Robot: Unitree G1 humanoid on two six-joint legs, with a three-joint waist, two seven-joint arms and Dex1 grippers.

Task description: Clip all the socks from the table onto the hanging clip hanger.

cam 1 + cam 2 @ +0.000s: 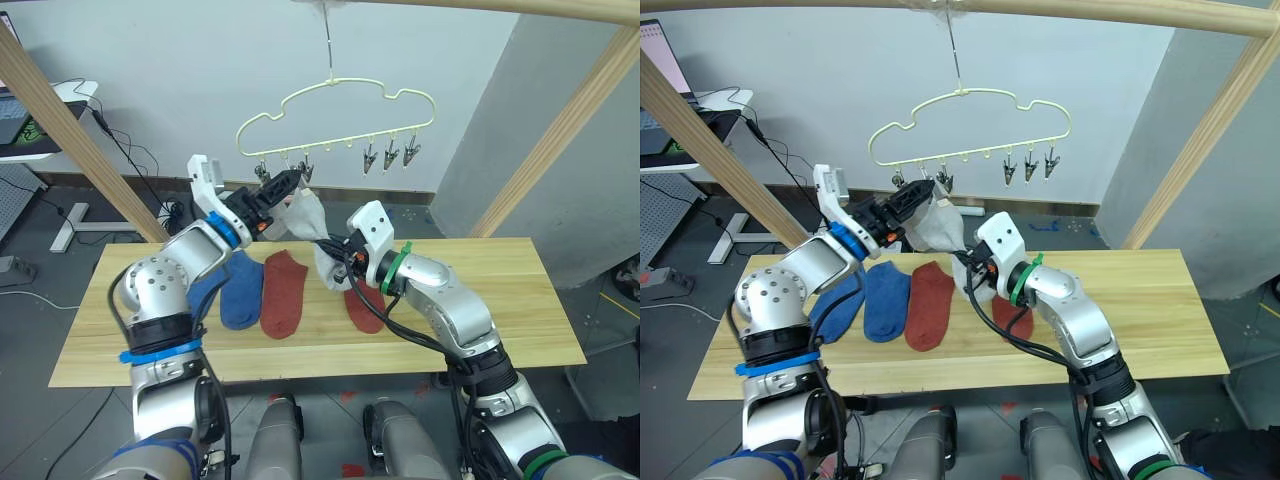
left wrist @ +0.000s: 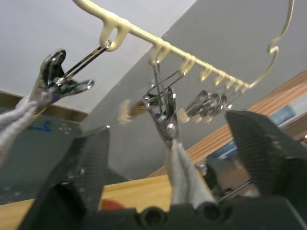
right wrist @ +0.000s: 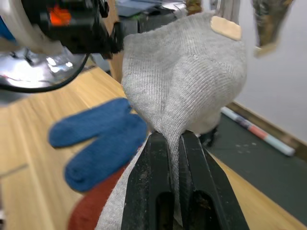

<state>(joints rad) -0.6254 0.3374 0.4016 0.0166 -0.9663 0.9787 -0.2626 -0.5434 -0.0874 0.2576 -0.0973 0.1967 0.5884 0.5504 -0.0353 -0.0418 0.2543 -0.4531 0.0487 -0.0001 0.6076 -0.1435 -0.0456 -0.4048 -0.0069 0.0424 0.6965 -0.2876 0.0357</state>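
- Grey sock (image 1: 936, 226) hangs between our two grippers, up by the left end of the hanger (image 1: 970, 130); we judge the clipping of this sock is the step in hand.
- Our right gripper (image 3: 173, 143) has its fingers pressed together, pinching the sock's lower part.
- Our left gripper (image 1: 912, 196) is up at the clips; in the left wrist view its fingers are spread wide on either side of a clip (image 2: 164, 112) with grey knit hanging just below it.
- We cannot tell whether that clip truly bites the knit.
- On the table (image 1: 520, 300) lie two blue socks (image 1: 232, 290) and a red sock (image 1: 283, 292); another red sock (image 1: 364, 308) lies under our right arm.
- Next, we think, the clip's hold wants proving before the right fingers let go; then the table socks follow, one by one.
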